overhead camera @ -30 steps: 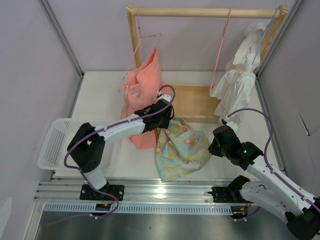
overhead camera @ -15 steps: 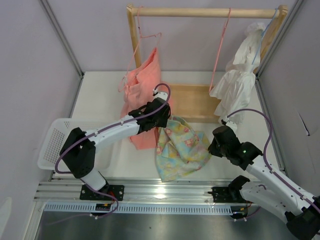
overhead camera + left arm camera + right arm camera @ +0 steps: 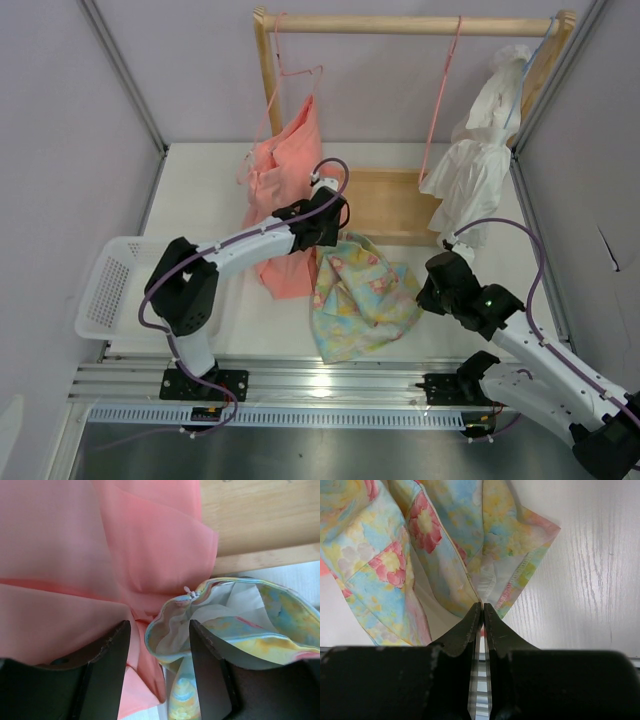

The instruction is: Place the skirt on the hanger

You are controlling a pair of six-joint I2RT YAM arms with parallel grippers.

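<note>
The floral skirt (image 3: pixel 365 295) lies bunched on the table between the arms. My right gripper (image 3: pixel 423 290) is shut on its right edge; in the right wrist view the jaws (image 3: pixel 481 606) pinch the skirt's hem (image 3: pixel 445 555). My left gripper (image 3: pixel 322 243) is open at the skirt's upper left edge. In the left wrist view its fingers (image 3: pixel 159 630) stand apart around the curled skirt edge (image 3: pixel 172 630), not closed on it. The thin pale-pink hanger (image 3: pixel 441 95) hangs bare from the rack's rod, behind the skirt.
The salmon garment (image 3: pixel 285 165) hangs on its own pink hanger right behind my left gripper and fills the left half of the left wrist view (image 3: pixel 75 555). A white garment (image 3: pixel 475 150) hangs at the right. The wooden rack base (image 3: pixel 385 200) and a white basket (image 3: pixel 115 275) stand nearby.
My left arm's elbow swung out and back, and its gripper shifted slightly toward the rack. The skirt and my right arm have not moved.
</note>
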